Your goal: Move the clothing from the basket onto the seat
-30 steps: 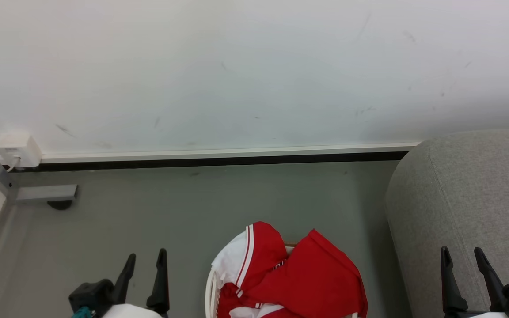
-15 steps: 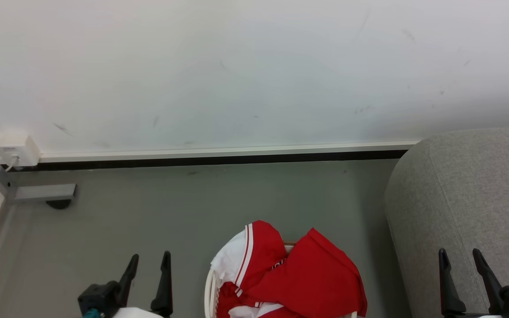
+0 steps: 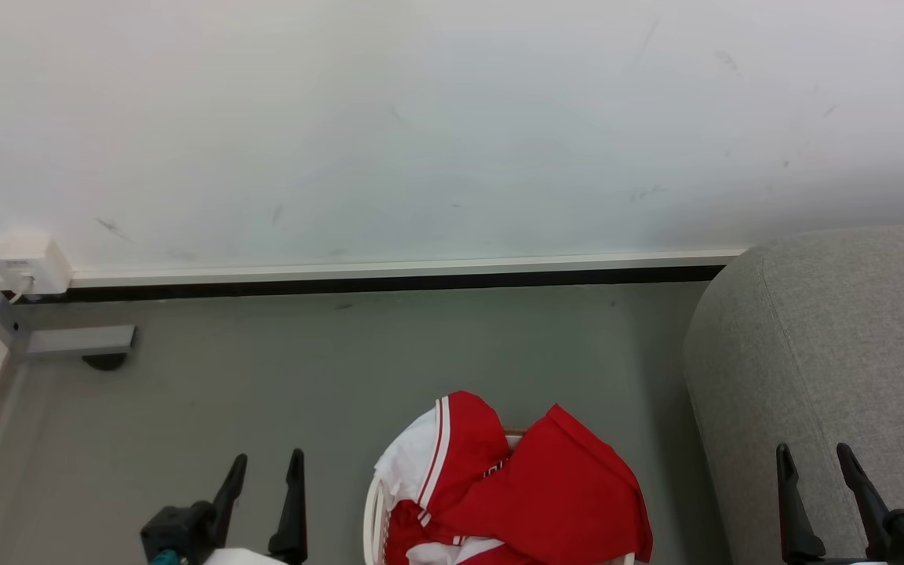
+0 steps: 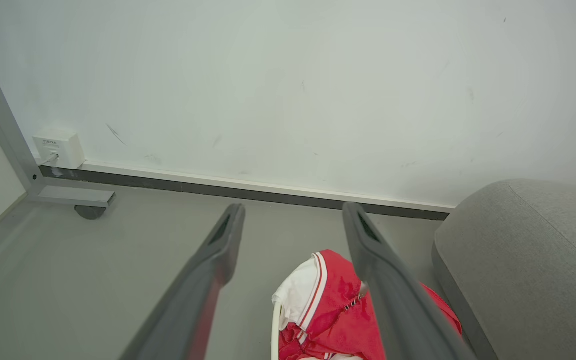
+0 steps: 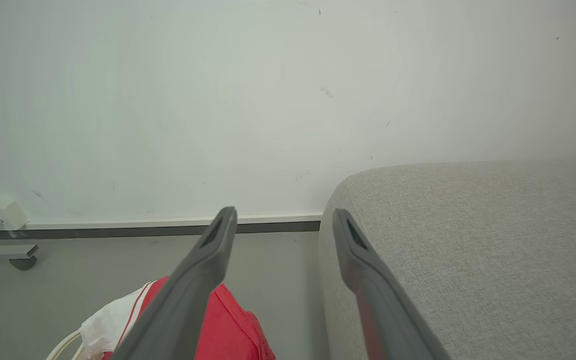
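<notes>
Clothing fills the basket at six o'clock in the head view, low at the near edge: red cloth heaped up, with a white panel and striped trim hanging over the rim at nine o'clock. None of it lies on the sofa. The left end effector hangs at seven o'clock, over bare floor, fingers parted wide and holding nothing. The right end effector stands at four o'clock, against the sofa's rounded flank, equally wide and empty.

The step in hand looks to be the first reach into the basket. The left arm seems the better placed: its wrist view has the white panel lying between and beyond its fingers. Come down on a raised fold at the top of the heap rather than the flat red sheet. Close fully and lift straight up until the cloth clears the rim, since a trailing sleeve could drag a basket that is likely light. How many garments are tangled there I cannot tell, the heap's near half being cut off by the frame. Then carry toward three o'clock and release well onto the sofa's top. Farther off, at twelve o'clock, the skirting board and scuffed wall are well clear of the path.
</notes>
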Motion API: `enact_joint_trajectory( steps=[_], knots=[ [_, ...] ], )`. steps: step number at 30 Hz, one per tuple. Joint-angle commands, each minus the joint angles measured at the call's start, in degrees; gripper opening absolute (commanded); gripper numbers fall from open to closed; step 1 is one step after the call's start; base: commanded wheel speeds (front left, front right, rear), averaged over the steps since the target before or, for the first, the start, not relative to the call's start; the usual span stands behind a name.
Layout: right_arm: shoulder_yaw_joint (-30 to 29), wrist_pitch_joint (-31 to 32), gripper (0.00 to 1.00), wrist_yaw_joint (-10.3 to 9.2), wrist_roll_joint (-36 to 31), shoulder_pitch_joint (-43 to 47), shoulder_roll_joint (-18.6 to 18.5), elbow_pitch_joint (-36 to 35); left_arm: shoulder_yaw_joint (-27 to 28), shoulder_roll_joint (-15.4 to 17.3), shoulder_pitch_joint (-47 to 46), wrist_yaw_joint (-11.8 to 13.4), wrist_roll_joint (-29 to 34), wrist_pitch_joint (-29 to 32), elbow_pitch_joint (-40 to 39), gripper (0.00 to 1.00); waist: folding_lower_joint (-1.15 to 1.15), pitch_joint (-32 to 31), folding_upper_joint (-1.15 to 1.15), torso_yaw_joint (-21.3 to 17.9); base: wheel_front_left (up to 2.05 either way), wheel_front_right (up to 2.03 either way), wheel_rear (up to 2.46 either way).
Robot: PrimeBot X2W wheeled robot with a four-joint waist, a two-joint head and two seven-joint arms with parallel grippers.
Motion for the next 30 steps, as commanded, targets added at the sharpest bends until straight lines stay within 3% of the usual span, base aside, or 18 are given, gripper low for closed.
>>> enact_joint_trajectory(
  steps=[1,22,30],
  knots=[
    [0.06,-0.20,1.00,-0.12,0.43,0.55,-0.33,0.08,0.07,0.42,-0.15,-0.25,0.19,-0.06,0.03,1.00,0.00,-0.01,0.00,0.01,0.00,0.00,0.00],
    [1.66,-0.19,1.00,-0.12,1.81,-1.98,-0.31,-1.83,-0.23,0.40,-3.01,-0.86,2.11,-0.05,-0.71,1.00,0.00,3.62,0.00,-2.23,0.00,0.00,0.00],
    [2.15,-0.11,1.00,-0.12,1.88,-5.49,-0.30,-5.53,-2.54,0.39,-8.31,-1.85,3.29,-0.05,-0.06,1.00,0.00,8.54,0.00,-3.14,0.00,0.00,0.00]
  ],
)
